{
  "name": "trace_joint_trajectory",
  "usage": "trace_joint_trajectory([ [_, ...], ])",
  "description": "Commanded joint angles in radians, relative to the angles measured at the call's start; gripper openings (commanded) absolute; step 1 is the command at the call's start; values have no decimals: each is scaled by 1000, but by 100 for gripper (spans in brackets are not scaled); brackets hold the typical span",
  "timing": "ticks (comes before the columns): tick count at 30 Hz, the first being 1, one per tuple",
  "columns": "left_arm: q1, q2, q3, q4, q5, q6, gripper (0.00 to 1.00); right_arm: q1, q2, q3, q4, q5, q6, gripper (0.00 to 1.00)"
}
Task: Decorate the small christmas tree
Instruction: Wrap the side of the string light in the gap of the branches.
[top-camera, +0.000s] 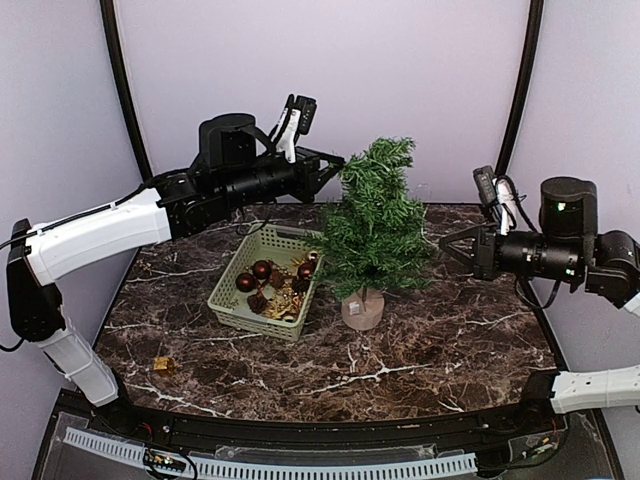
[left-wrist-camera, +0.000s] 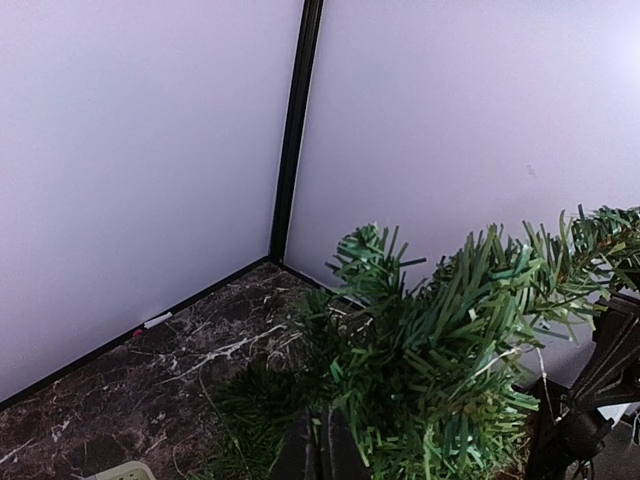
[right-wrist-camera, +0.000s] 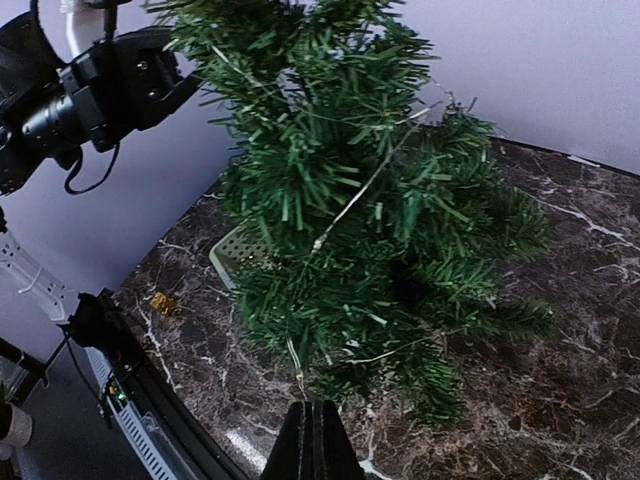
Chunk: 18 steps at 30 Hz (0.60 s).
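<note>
Centrally, small christmas tree (top-camera: 378, 225), basket (top-camera: 250, 320) just beside

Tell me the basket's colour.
Pale green; the basket shows best in the top external view.

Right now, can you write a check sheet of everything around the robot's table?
Surface: dark marbled table.
Job's things: small christmas tree upright on its wooden base; thin wire strung through it.
Clutter: green basket of ornaments beside tree; gold trinket loose, front left.
Grippers: left gripper shut at treetop; right gripper shut, seemingly pinching the wire.
Cables: black cable along left arm.
Surroundings: pale walls, black posts.
</note>
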<state>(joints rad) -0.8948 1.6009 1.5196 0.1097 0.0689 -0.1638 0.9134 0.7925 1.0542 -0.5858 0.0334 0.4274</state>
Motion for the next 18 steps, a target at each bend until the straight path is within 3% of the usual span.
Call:
trace_joint_trajectory([
  [1, 6, -19, 24, 24, 19, 14, 0, -33, -11, 46, -35, 170, 8, 0],
  [10, 5, -29, 2, 39, 48, 25, 0, -176, 24, 79, 22, 199, -30, 0],
  [18, 7, -44, -17, 51, 83, 39, 0, -409, 148, 77, 126, -25, -56, 0],
])
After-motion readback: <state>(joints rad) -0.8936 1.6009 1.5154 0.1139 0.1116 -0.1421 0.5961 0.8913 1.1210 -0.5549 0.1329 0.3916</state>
